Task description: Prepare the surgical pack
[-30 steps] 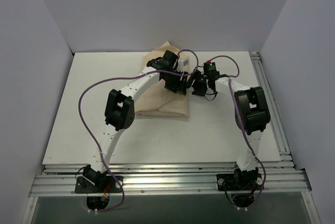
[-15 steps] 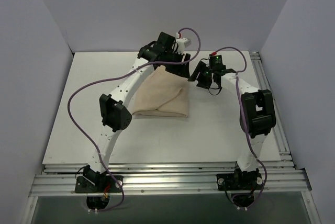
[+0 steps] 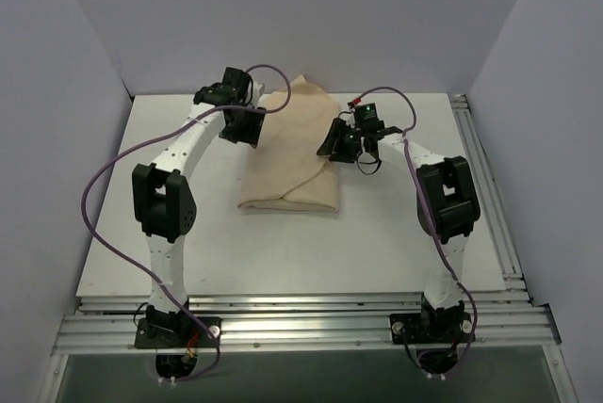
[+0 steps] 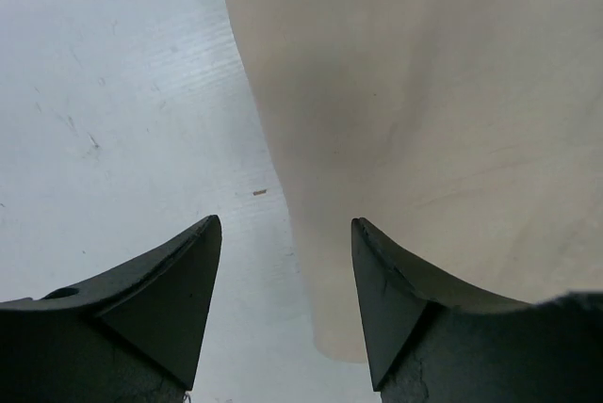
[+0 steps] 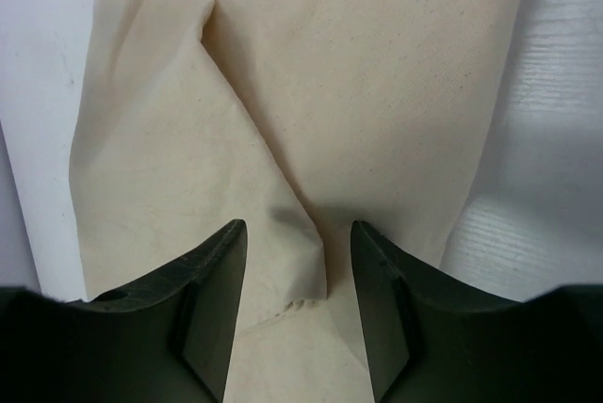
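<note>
Two end effectors worked the tan cloth bundle [image 3: 292,153], and both were empty. The left end effector [image 4: 283,233] stood spread, with the bundle's edge just ahead and to its right and bare counter [image 3: 377,243] to its left. The right end effector [image 5: 297,233] was spread too, a loose fold flap directly beneath it, pinching nothing. Soft, light, floppy stuff by the look of it, likely to sag and slide on that smooth white surface, so a fold edge or corner seemed the spot to pinch. Plain white walls [image 3: 283,17] closed in three sides.

The right pincer [image 5: 297,233], its 2 dark fingers [image 5: 207,309] apart, hangs over the folded tan cloth [image 5: 377,64] on the white table [image 5: 565,139].
</note>
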Robot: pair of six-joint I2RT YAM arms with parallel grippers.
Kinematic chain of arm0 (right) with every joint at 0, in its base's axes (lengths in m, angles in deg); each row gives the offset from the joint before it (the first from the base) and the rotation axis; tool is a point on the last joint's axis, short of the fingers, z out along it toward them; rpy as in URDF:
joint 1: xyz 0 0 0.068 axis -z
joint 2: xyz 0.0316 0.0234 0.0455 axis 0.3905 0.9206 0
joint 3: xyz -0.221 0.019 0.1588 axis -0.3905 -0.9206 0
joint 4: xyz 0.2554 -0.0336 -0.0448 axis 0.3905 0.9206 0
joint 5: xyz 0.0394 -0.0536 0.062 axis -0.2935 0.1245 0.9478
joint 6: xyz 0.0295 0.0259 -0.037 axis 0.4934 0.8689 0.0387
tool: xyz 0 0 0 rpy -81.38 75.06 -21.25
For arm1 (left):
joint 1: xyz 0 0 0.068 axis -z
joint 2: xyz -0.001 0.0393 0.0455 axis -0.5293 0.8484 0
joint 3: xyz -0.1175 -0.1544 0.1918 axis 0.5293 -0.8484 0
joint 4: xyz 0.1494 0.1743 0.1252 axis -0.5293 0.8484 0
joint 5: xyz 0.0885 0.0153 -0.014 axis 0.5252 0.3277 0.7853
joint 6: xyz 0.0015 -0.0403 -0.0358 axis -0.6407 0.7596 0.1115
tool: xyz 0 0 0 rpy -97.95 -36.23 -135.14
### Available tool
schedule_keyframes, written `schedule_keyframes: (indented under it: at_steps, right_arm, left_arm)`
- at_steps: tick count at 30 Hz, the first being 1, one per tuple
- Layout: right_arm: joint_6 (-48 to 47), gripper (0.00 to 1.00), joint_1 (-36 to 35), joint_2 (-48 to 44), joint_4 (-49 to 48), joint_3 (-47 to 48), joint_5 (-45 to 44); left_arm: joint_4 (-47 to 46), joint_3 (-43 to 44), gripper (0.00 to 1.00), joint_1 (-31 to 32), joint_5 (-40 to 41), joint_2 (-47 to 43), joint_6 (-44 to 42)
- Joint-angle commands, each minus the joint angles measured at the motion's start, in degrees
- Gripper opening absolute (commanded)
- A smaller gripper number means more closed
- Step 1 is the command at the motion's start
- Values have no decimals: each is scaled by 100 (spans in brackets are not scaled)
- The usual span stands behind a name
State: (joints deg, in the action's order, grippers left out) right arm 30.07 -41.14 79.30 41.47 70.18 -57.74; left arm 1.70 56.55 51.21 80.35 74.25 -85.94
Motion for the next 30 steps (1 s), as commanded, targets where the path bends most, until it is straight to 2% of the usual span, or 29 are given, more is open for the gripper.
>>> schedule_keyframes:
  at_steps: [1, 4, 7, 8, 9, 15, 24, 25, 27, 30]
  right_arm:
    - [-71, 44, -48, 209, 49, 217, 98]
    - [-18, 35, -22, 201, 75, 103, -60]
    - [-36, 16, 40, 105, 84, 50, -69]
    - [-45, 5, 83, 87, 84, 50, -69]
    - [-53, 0, 119, 52, 119, 50, -78]
    - [-132, 0, 330, 16, 426, 163, -60]
    - [-553, 1, 470, -63, 866, 497, 19]
    - [-624, 10, 523, -10, 979, 567, 1]
    - [-738, 19, 593, 173, 1139, 847, 18]
    - [-870, 19, 708, 612, 1025, 1583, 361]
  left_arm:
    - [-443, -267, 66, 167, 472, -148, -75]
    - [-549, -242, 66, 176, 419, -52, -92]
    - [-506, -110, 65, 150, 577, 133, -83]
    - [-497, -83, 64, 132, 621, 194, -74]
    - [-488, -57, 64, 115, 665, 212, -57]
    - [-462, 285, 64, 44, 534, 247, -101]
    - [-277, 996, 64, -202, 499, 765, -66]
    - [-242, 1146, 61, -219, 455, 923, -57]
    - [-163, 1610, 53, -228, 375, 1134, -13]
    - [-329, 2016, 39, -246, -107, 1345, -109]
